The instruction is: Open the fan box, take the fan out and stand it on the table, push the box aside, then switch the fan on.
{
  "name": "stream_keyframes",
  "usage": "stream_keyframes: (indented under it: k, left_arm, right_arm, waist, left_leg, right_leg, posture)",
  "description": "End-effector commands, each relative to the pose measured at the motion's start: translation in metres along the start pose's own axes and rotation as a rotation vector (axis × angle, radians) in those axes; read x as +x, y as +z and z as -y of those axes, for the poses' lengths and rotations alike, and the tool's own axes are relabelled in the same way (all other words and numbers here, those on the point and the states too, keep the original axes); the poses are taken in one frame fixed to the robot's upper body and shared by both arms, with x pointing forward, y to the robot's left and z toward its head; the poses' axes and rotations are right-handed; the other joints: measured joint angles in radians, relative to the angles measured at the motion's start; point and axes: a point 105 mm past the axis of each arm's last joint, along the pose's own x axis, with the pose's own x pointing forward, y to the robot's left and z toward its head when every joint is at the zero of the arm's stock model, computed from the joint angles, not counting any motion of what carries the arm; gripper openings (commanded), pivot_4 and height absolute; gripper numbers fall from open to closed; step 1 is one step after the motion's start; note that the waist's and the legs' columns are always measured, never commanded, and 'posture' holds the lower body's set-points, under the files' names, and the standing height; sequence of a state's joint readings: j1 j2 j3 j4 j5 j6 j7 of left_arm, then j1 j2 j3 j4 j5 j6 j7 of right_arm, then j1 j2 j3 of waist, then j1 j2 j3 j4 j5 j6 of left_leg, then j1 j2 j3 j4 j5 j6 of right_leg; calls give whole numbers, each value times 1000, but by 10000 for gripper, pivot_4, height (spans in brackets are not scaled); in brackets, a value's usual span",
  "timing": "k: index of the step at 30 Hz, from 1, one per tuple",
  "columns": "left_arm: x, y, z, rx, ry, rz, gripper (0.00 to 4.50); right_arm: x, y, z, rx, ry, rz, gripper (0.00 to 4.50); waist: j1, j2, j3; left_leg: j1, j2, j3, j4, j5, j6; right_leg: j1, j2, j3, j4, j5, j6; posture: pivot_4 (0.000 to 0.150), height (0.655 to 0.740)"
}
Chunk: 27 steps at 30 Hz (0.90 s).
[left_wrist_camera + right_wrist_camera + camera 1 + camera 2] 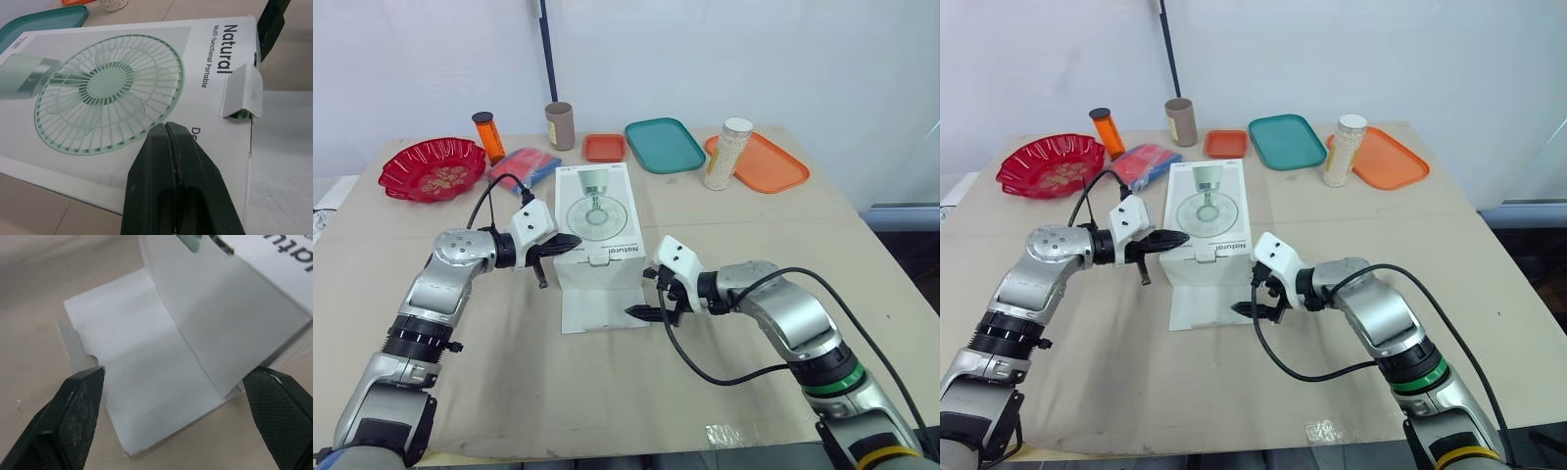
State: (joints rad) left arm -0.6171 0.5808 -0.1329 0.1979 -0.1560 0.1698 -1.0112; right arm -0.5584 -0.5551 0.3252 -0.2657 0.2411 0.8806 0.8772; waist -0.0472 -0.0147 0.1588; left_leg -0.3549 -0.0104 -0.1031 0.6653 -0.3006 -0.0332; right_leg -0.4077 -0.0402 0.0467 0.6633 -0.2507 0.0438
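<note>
Box (205,54) reads "Natural", apparently "Multi-functional Portable".

Finding: a staged robot test area, not a home, kitchen or shop. The table (754,235) is surfaced in plain beige board with visible seams, and a patch of clear tape (724,433) lies near its front edge. Behind it hangs a bare white backdrop (754,59), crossed by a black pole (546,49). The goods set out form a mixed lot: a red bowl (432,168), an orange bottle (488,135), a brown cup (560,125), a small orange tray (605,147), a teal tray (665,144), a large orange tray (773,164) and a jar of white beads (732,153) along the far side. A fan box (599,215) sits at centre.
</note>
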Motion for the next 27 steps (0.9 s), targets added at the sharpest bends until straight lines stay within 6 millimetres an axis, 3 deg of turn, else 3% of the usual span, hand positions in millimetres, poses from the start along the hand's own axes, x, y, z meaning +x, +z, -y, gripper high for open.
stream_keyframes:
  k: [1,8,18,21,27]
  left_arm:
    - [-1,-19,3,-13,-14,-85,369]
    - [-5,-22,0,-12,-7,-101,369]
    - [-18,-20,-8,-30,20,-90,369]
    - [-24,-15,-13,-47,40,-69,369]
    - [-40,-1,-27,-74,95,-18,369]
  right_arm:
    - [-1,19,-11,-58,43,61,45000]
    - [-5,28,-15,-47,69,113,45000]
    - [-37,65,-37,-19,236,322,45000]
    - [-38,80,-26,26,213,392,45000]
    - [-15,83,2,100,116,392,45000]
  waist:
    - [0,0,0]
    - [0,0,0]
    - [-1,0,0]
    - [-4,0,0]
    - [-2,0,1]
  left_leg:
    - [0,0,0,0,0,0]
    - [0,0,0,0,0,0]
    - [0,0,0,0,0,0]
    - [0,1,0,0,0,0]
    - [0,1,0,-1,0,0]
  right_leg:
    - [0,0,0,0,0,0]
    - [0,0,0,0,0,0]
    - [0,1,0,0,0,0]
    - [0,1,0,0,0,0]
    - [-1,0,0,0,0,0]
  posture:
    - [1500,7400]
    - [1500,7400]
    - [1500,7400]
    - [1500,7400]
    - [1500,7400]
